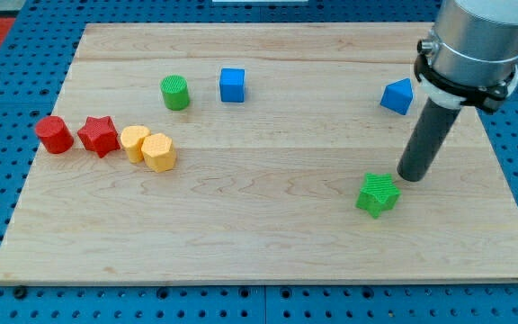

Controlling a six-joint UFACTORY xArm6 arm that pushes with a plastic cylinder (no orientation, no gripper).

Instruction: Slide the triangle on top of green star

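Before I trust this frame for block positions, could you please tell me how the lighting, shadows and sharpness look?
Camera view: lighting is even and soft, with no glare on the wooden board; the green star and blue triangle are sharp, casting only faint short shadows; my tip is in focus just right of the star; the arm's grey housing at the view's top right is cropped.
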